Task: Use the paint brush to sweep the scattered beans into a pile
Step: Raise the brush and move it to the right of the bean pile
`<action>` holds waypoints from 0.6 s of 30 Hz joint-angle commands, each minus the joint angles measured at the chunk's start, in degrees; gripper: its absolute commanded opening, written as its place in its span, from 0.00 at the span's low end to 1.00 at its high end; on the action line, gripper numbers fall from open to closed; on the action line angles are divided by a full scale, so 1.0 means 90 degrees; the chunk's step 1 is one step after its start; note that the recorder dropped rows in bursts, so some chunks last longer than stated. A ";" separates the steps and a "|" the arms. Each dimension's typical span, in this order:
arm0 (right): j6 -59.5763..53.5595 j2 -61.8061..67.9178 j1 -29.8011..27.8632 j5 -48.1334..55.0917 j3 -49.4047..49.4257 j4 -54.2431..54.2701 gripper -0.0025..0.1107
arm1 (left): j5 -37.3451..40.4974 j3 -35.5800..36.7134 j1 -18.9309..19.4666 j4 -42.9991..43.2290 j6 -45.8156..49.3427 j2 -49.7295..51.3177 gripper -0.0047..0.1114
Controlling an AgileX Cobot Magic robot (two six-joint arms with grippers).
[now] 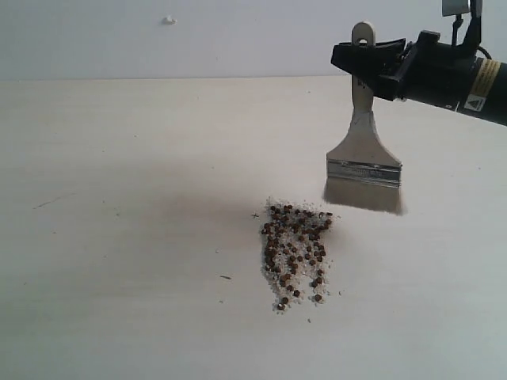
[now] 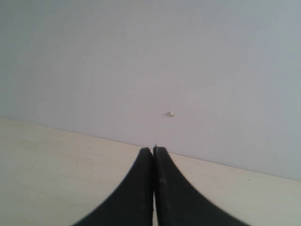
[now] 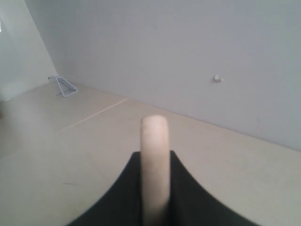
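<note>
The beans, small reddish-brown ones mixed with whitish grains, lie gathered in a narrow patch on the pale table. The paint brush hangs upright behind and to the right of them, its whitish bristles just off the patch's far right corner. My right gripper is shut on its pale wooden handle, near the end with the hole. The left gripper shows only in the left wrist view, shut and empty, pointing at the wall.
A white wall rises at the table's far edge with a small white knob on it. A small wire mesh object lies far off in the right wrist view. A few dark scuffs mark the table's left.
</note>
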 commanded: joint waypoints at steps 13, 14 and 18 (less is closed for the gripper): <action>-0.0249 -0.1175 0.0288 -0.0038 0.0637 -0.0517 0.02 | -0.0009 0.0023 0.0006 -0.0048 0.0004 -0.0034 0.04; -0.0317 -0.1237 0.0318 -0.0038 0.0708 -0.0532 0.02 | -0.0009 0.0023 0.0006 -0.0048 0.0004 -0.0034 0.04; -0.0480 -0.1562 0.0318 -0.0038 0.0996 -0.0546 0.02 | -0.0009 0.0023 0.0006 -0.0048 0.0004 -0.0034 0.04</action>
